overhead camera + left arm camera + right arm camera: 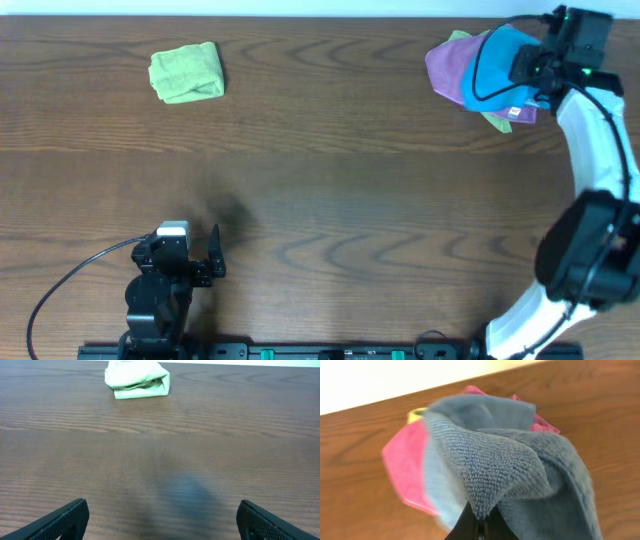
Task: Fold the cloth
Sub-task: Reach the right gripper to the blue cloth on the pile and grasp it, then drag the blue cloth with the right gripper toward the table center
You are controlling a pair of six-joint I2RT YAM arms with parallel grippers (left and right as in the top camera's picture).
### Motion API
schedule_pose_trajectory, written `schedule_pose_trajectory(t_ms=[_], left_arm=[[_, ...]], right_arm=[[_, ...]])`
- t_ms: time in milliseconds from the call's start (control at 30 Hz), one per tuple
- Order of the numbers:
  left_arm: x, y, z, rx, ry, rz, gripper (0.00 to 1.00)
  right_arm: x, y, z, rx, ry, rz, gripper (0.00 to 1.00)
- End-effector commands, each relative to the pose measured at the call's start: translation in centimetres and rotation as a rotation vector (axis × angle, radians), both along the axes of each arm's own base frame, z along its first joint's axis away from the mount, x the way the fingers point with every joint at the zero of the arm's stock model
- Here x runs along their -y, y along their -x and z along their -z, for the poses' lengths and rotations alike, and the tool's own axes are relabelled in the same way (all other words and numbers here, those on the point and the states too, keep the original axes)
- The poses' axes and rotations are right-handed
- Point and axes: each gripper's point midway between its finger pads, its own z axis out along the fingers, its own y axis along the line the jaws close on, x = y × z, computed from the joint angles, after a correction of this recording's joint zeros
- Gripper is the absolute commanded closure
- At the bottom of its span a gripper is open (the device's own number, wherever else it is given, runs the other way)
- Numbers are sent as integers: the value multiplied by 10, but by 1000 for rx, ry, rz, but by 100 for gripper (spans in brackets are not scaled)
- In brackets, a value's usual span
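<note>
Soft, even light covers my worktop (320,150); one faint, diffuse shadow shows in my left wrist view. My right wrist view blurs the cloth (510,475).

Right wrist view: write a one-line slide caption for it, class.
Right gripper pinches the soft sky-blue microfibre towel, bunched over a pinkish-purple cloth on the brown wooden table.

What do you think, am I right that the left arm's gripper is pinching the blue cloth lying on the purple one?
Not quite: the right gripper is pinching the blue cloth lying on the purple cloth, as the right wrist view shows. The left gripper is open over the table.
</note>
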Motion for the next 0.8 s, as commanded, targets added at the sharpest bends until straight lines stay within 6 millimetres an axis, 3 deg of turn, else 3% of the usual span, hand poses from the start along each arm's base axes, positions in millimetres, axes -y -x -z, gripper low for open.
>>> schedule_pose_trajectory(t_ms=[0, 167, 300, 500, 633, 767], left_arm=[[-3, 1, 8, -17, -11, -11, 5], [-3, 1, 8, -17, -11, -11, 5], [-3, 1, 8, -17, -11, -11, 5], [-3, 1, 8, -17, -11, -11, 5], [-3, 1, 8, -17, -11, -11, 5], [-3, 1, 8, -17, -11, -11, 5]], right_arm=[[-14, 11, -32, 19, 56, -73, 99], [-45, 52, -59, -44, 77, -157, 99], [-90, 101, -75, -129, 83, -273, 99], [-169, 174, -86, -239, 22, -515, 98], [-232, 221, -91, -257, -49, -788, 98], [-303, 265, -70, -301, -159, -1065, 99]])
